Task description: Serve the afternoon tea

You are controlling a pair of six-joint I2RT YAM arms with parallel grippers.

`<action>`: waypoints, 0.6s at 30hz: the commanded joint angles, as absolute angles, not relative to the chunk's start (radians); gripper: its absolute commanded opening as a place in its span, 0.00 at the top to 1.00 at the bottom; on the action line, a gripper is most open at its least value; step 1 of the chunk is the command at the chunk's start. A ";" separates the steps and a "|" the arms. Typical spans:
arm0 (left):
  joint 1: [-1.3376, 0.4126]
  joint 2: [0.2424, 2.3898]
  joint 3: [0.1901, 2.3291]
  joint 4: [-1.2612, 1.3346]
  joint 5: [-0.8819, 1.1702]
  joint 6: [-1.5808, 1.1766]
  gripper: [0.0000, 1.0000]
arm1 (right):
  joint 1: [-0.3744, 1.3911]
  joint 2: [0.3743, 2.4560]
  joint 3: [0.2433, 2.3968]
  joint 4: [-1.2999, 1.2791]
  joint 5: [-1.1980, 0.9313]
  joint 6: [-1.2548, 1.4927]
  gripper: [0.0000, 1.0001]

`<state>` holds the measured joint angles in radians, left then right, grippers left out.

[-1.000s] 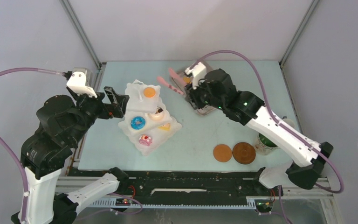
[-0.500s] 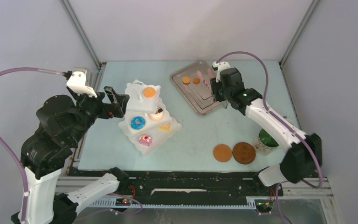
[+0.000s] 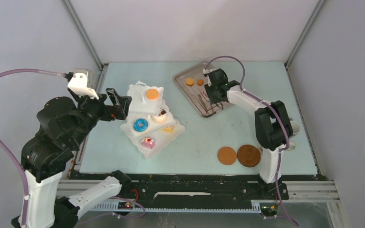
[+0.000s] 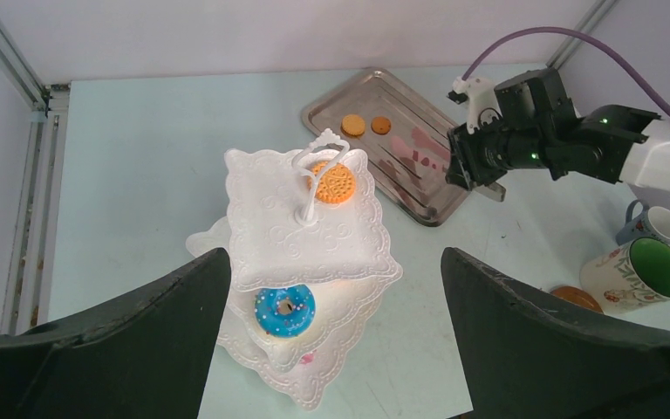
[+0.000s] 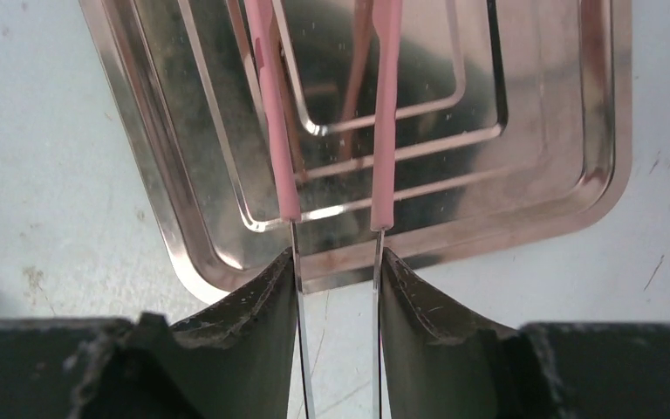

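Observation:
The white three-tier stand (image 3: 132, 127) holds an orange biscuit (image 3: 152, 94) on top, with a blue doughnut (image 3: 140, 125), a pink cake (image 3: 148, 142) and a cake slice (image 3: 167, 128) lower down. My left gripper (image 3: 119, 104) hovers open just left of the stand (image 4: 270, 209). My right gripper (image 5: 336, 262) is shut on the pink tongs (image 5: 384, 131), its fingers (image 5: 262, 305) pressing the two metal blades. The tong tips hang over the silver tray (image 5: 558, 201). Two orange biscuits (image 3: 189, 81) lie at the tray's far end.
Two brown coasters (image 3: 226, 155) lie near the front right. The green-lined mug (image 4: 637, 275) and a small white cup (image 4: 659, 224) stand at the right edge, behind my right arm in the top view. The tray (image 3: 195, 97) sits diagonally at the back.
My right arm has come down and shifted right across the tray with the tongs, uncovering the two biscuits. The tongs now point down at the tray. The left arm has not moved.

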<state>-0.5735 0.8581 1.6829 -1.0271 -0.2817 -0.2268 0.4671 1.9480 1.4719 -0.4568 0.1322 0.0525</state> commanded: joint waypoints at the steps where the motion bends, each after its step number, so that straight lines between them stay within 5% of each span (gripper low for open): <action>1: -0.571 0.857 1.700 -1.007 -0.284 -0.207 0.01 | 0.463 1.995 1.591 -0.473 0.124 0.021 0.61; 18: -0.572 0.851 1.683 -1.005 -0.305 -0.190 0.00 | 0.434 2.187 1.797 -0.535 0.102 0.002 0.61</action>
<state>-0.5735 0.8551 1.6829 -1.0267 -0.2855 -0.2222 0.4408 2.1632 1.7161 -0.5220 0.0982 0.0235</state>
